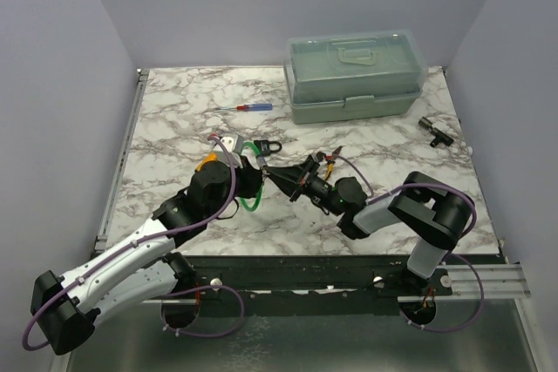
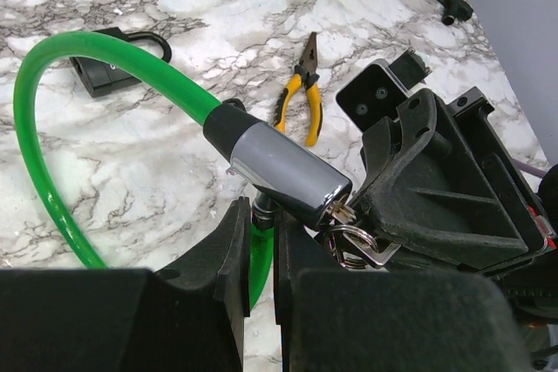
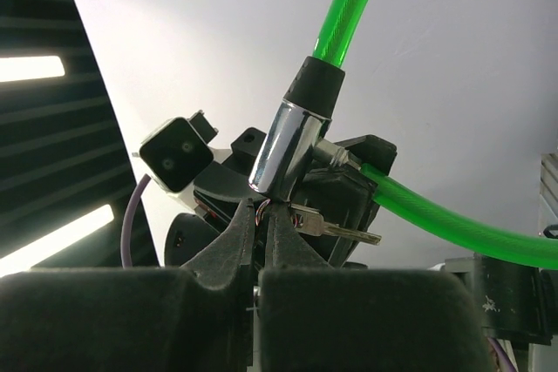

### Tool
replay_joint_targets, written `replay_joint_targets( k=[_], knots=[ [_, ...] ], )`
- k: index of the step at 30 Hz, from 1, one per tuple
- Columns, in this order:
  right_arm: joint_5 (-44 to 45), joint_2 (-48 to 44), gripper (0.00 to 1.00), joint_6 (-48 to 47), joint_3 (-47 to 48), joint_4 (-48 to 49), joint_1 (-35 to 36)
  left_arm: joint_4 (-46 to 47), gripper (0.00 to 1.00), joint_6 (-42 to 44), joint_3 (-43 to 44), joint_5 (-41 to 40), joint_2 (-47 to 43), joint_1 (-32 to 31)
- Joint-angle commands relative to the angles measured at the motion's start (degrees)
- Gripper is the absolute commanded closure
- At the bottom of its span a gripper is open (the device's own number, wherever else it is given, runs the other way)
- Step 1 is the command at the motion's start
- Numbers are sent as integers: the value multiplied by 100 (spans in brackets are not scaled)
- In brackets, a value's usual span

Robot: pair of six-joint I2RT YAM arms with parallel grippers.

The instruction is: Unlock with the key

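Currently, the right gripper point(image 3: 260, 215) fingers are pressed together on the key point(image 2: 343, 213), which sits in the end of the chrome cylinder point(image 2: 283, 167) of the green cable lock point(image 2: 52, 128). The left gripper point(image 2: 261, 219) fingers pinch the lock just beneath that cylinder, above the bench point(image 1: 174, 119).

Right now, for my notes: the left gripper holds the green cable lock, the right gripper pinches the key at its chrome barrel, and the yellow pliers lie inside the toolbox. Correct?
The pliers are wrong: they lie on the marble table, not in the toolbox; the left wrist view shows it. The rest holds: left gripper on the cable lock, right gripper on the key.
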Motion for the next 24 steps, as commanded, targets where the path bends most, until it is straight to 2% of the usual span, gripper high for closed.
replay_joint_targets(
  k=[1, 11, 19, 24],
  knots=[
    [153, -41, 100, -325, -114, 1539, -57, -968, 100, -591, -113, 247, -52, -136],
    [-650, -45, 100, -733, -326, 1522, -285, -1511, 100, -382, -90, 218, 206, -137],
    [-1698, -82, 100, -1215, -781, 1504, -500, -1669, 100, 147, 210, 183, 530, -131],
    [-2066, -403, 86, -1724, -1091, 882, -576, -1758, 100, 499, 401, 148, 698, -137]
  ],
)
